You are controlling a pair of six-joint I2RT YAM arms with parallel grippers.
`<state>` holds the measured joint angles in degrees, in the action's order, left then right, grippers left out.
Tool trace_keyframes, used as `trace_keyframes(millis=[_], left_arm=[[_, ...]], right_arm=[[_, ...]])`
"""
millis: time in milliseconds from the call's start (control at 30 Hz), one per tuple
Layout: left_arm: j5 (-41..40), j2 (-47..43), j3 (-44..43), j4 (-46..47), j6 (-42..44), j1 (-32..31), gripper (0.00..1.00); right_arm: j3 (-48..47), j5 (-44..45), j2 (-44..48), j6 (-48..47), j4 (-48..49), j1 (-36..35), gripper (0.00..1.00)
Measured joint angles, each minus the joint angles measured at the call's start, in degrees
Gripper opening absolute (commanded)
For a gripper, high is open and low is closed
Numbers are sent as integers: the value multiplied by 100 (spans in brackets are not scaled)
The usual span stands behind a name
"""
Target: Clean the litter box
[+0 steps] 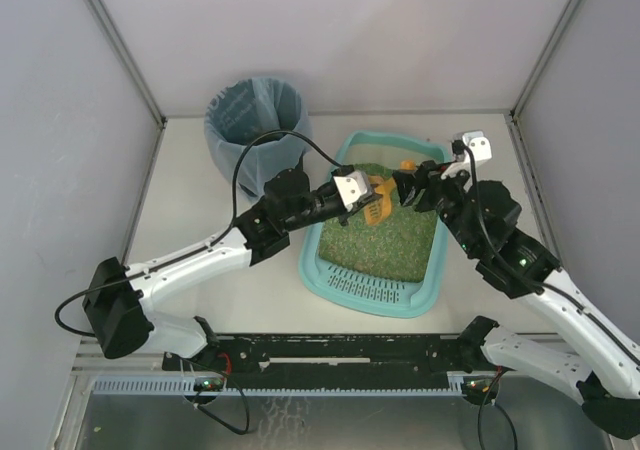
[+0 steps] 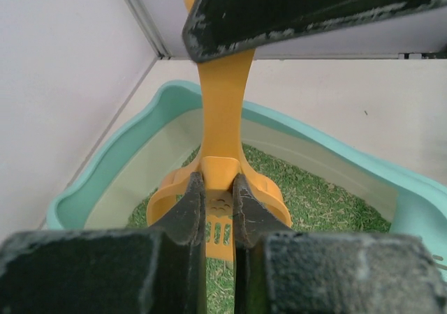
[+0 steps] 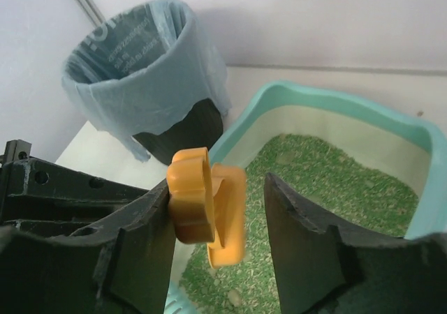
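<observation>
Between the fingers of the left pincer (image 2: pixel 218 188) sits the neck of the orange scoop (image 2: pixel 223 105), clamped tight from both sides, its handle running straight ahead of the tips and upward. Beneath that pincer and ahead of it lies the litter box (image 2: pixel 105 167), with green litter (image 2: pixel 314 202) spread under the scoop. The right pincer (image 3: pixel 218 188) stands partly open around the handle's far end. The orange tip lies hard by one finger and a clear gap shows to the other, so this pincer has hold of nothing yet. Below and beyond it the box's litter fills the view. Off past one finger a black bin (image 3: pixel 140 70) lined with a blue bag stands just beside the box's corner. Seen from above, both pincers meet over the box's far half, its grille (image 1: pixel 375 285) at the near end.
</observation>
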<state>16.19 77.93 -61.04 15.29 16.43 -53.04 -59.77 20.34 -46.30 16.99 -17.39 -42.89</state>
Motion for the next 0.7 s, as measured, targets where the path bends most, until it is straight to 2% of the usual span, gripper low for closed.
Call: trace_keyframes(millis=[200,433,700], left_arm=[[-170,2,28,-107,-87,-15,0],[-365,55,28,-267,-37,-79,0],[-468,120,22,-494,125,-166,0]], right_arm=[[0,-385,-378,122,-50,120,37],[-4,-487,-442,170,-280,140,42],[-216,-592,-448,337,-564,321,42]])
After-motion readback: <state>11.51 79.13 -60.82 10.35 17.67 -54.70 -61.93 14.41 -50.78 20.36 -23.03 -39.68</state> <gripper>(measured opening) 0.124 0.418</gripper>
